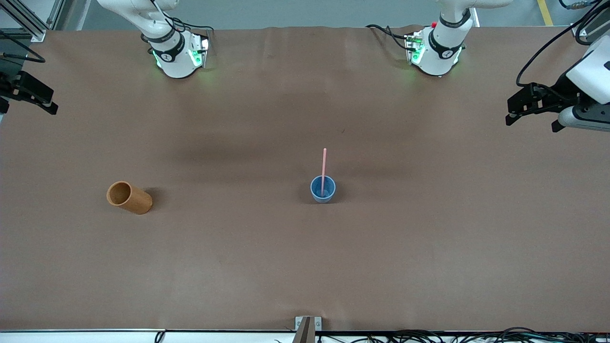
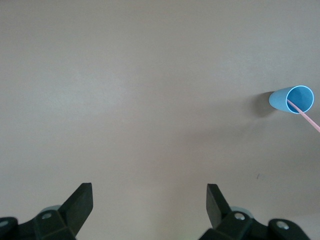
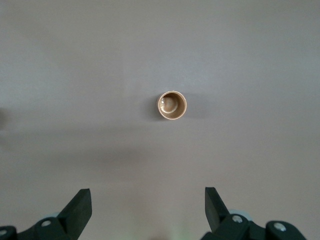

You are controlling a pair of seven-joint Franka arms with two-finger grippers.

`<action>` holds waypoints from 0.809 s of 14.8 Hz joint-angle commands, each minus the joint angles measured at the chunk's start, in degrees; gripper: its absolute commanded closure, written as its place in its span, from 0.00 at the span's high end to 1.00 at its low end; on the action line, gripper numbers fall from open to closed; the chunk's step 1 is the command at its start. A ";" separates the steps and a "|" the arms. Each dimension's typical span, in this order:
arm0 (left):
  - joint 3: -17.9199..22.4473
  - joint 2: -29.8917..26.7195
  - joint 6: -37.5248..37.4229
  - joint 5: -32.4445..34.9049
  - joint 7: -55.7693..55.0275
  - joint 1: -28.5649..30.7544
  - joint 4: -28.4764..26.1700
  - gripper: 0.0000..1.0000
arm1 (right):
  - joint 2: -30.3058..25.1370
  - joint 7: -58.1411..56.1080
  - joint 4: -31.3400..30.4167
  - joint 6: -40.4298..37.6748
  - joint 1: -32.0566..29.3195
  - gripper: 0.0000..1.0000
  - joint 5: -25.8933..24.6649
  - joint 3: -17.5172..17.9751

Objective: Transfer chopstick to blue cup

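The blue cup (image 1: 316, 190) stands upright near the middle of the table. The pale-pink chopstick (image 1: 324, 164) stands in it, its lower end inside and its shaft leaning on the rim. Both also show in the left wrist view, the cup (image 2: 280, 100) and the stick (image 2: 307, 116). My left gripper (image 1: 530, 119) is open and empty, up in the air over the left arm's end of the table, well apart from the cup; its own view (image 2: 150, 200) shows bare cloth between the fingers. My right gripper (image 1: 28, 97) is open and empty over the right arm's end (image 3: 148, 202).
An orange-brown cylindrical cup (image 1: 129, 197) stands upright toward the right arm's end of the table, and the right wrist view looks straight down into it (image 3: 172, 106). A brown cloth (image 1: 429, 247) covers the table. Cables run along the edge nearest the front camera.
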 commanded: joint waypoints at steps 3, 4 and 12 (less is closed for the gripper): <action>-0.15 0.79 -1.11 -0.15 1.20 0.39 1.86 1.00 | -1.24 -1.94 -0.82 -2.10 -1.93 1.00 1.11 1.20; -0.06 0.79 -1.11 -0.15 1.12 0.39 1.86 1.00 | -1.24 -2.03 -0.99 -1.57 -2.80 1.00 1.20 2.25; -0.06 0.79 -1.11 -0.15 1.11 0.39 1.86 1.00 | -5.64 -1.85 -10.84 7.04 -3.61 0.99 1.20 3.84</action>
